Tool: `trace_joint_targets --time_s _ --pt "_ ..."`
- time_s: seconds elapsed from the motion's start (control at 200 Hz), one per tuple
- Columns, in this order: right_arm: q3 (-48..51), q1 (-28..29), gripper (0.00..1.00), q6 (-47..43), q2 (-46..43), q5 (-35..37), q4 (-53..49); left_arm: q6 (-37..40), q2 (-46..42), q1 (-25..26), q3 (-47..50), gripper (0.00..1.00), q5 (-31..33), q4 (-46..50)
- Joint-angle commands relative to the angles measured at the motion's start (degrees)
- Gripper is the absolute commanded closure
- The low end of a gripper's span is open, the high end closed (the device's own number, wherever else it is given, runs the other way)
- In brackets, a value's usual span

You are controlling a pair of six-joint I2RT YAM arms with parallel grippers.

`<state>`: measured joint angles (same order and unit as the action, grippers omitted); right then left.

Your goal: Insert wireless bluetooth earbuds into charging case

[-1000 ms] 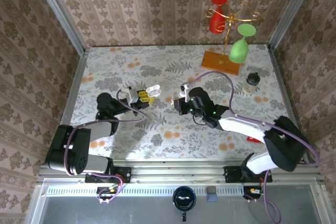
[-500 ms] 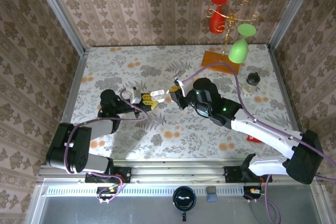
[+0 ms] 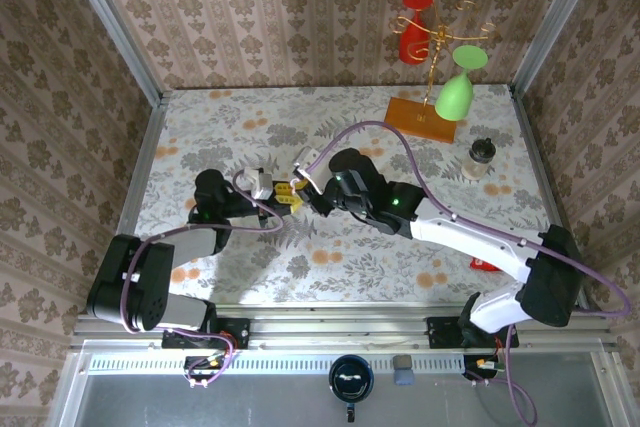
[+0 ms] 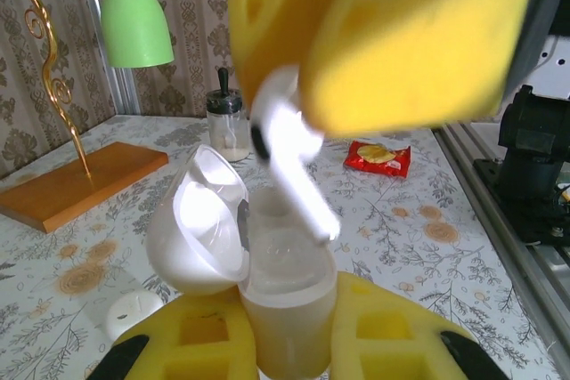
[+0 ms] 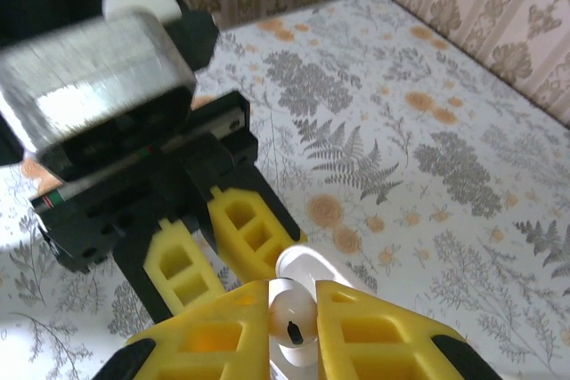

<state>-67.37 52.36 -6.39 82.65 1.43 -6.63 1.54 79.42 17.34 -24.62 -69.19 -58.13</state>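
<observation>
My left gripper is shut on the white charging case, held upright with its lid swung open to the left. My right gripper is shut on a glossy white earbud. In the left wrist view the earbud hangs from the right gripper's yellow fingers, its stem slanting down just over the case's open mouth. In the right wrist view the case sits right below the earbud, beside the left gripper's yellow fingers. From above, the left gripper and the right gripper meet at table centre.
A wooden stand holds a green glass and a red glass at the back right. A small jar and a red packet lie to the right. A small white rounded piece rests on the table near the case.
My right arm has swung left and brought the earbud over the open case. The left gripper has shifted slightly right with the case in it.
</observation>
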Motion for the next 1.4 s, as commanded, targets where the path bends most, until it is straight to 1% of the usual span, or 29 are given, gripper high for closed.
trace_joint_targets --time_s 0.0,0.365,0.485,0.65,0.745,0.795,0.86,0.94,1.02,1.035,1.085,1.24,1.3,1.395 --pt "-2.11 0.44 0.82 -1.67 0.72 1.39 -1.14 -0.13 -1.38 0.23 0.25 1.0 -0.53 -3.16" --pt "-3.13 0.46 0.82 -2.2 2.69 3.68 -1.63 -1.45 -1.02 0.1 0.28 1.0 -0.99 -4.8" --pt "-2.77 0.46 0.82 -2.46 2.8 1.01 -1.28 -2.22 -0.6 0.1 0.17 1.0 -1.03 -5.88" --pt "-2.77 0.72 0.78 -3.77 3.09 -2.54 -2.48 -4.2 0.55 -0.04 0.21 1.0 -1.25 -8.77" --pt "-2.85 0.73 0.73 -3.58 3.05 -2.28 -2.51 -5.67 1.47 -0.2 0.19 1.0 -1.56 -10.94" --pt "-2.62 0.74 0.64 -2.83 2.47 -1.49 -1.74 -6.13 1.9 -0.37 0.19 1.0 -1.74 -11.77" --pt "-1.7 0.58 0.58 -1.48 1.28 -0.49 0.05 -6.27 2.23 -0.57 0.33 1.0 -1.55 -12.17" --pt "-0.49 0.0 0.47 -0.25 -0.81 -0.18 1.72 -5.74 2.4 -0.77 0.53 1.0 -1.0 -12.23" --pt "1.74 -1.16 0.42 2.52 -2.49 -1.08 4.59 -5.43 2.27 -0.97 0.72 1.0 -0.53 -12.36" --pt "2.18 -1.41 0.41 3.17 -4.26 -1.3 5.21 -5.48 2.17 -1.07 0.79 1.0 -0.43 -12.44" --pt "3.97 -2.45 0.39 5.61 -6.06 -2.01 7.37 -5.21 2.03 -1.35 1.14 1.0 -0.06 -12.71" --pt "9.66 -6.87 0.37 14.22 -10.06 -2.76 14.1 -4.69 1.44 -2.09 1.62 1.0 0.94 -13.02" --pt "11.18 -9.16 0.37 18.58 -10.58 -1.34 15.24 -4.62 1.12 -2.46 1.81 1.0 1.28 -13.04" --pt "12.29 -12.98 0.38 26.05 -9.55 2.22 13.62 -4.27 -0.06 -2.97 2.42 1.0 2.15 -13.06"
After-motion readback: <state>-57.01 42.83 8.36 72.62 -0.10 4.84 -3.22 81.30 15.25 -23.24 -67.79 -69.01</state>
